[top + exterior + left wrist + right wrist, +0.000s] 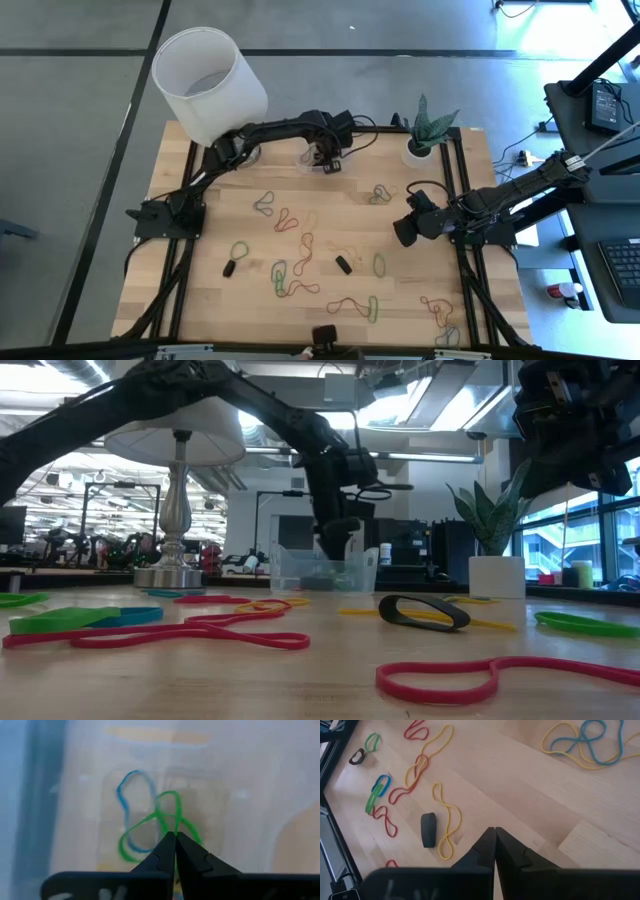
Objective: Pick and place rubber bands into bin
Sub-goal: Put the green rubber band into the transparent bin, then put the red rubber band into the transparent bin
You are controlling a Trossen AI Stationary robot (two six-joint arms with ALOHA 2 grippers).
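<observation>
— High view first: where's my left gripper [325,160]?

— Far side of the table [330,215], over the bin [312,157], whose clear walls I can barely make out from above. Right gripper [407,228] hangs at the right edge; rubber bands [300,250] lie scattered across the middle and near side.

— Low view?

— I see the left gripper [338,532] dipped into the bin [322,568]; its tips are hidden behind the wall. A black band [424,612] lies near, a lamp [178,480] stands far left, and a plant pot [497,576] at right.

— Left wrist?

— Fingers [162,855] pressed together, holding nothing, above a green band [160,827] and a blue one [134,805], all blurred.

— Right wrist?

— Fingers [485,850] pressed together, holding nothing, above a yellow band [445,820].
</observation>
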